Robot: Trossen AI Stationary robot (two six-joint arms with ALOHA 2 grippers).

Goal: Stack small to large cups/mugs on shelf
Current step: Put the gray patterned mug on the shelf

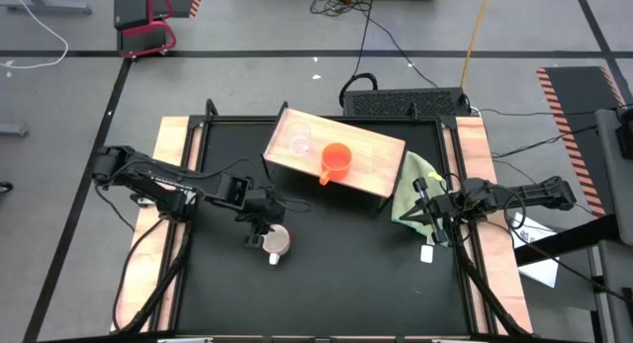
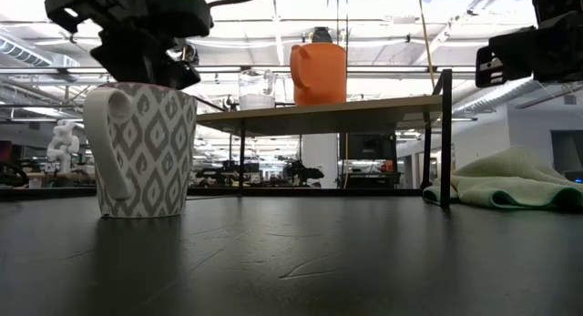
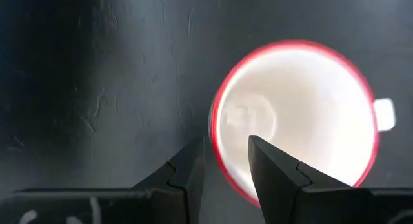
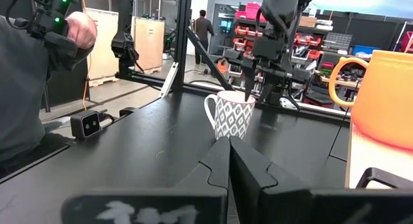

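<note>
The white mug [image 1: 280, 242] with its dark pattern [image 2: 146, 152] stands upright on the black table, in front of the shelf's left end. My left gripper [image 3: 226, 143] points steeply down over its rim, open. One finger is inside the mug [image 3: 297, 114], the other outside, and I see no touch. The clear cup [image 1: 300, 140] and the orange mug [image 1: 336, 162] stand side by side on the wooden shelf [image 1: 381, 160]. My right gripper [image 4: 229, 143] waits shut and level at the table's right side.
A green cloth [image 1: 413, 180] lies on the table by the shelf's right end, next to my right gripper. A small black camera [image 4: 87, 124] sits at the table's near edge. A person's sleeve [image 4: 26, 88] shows beyond the table. Pale wooden strips [image 1: 173, 145] border both sides.
</note>
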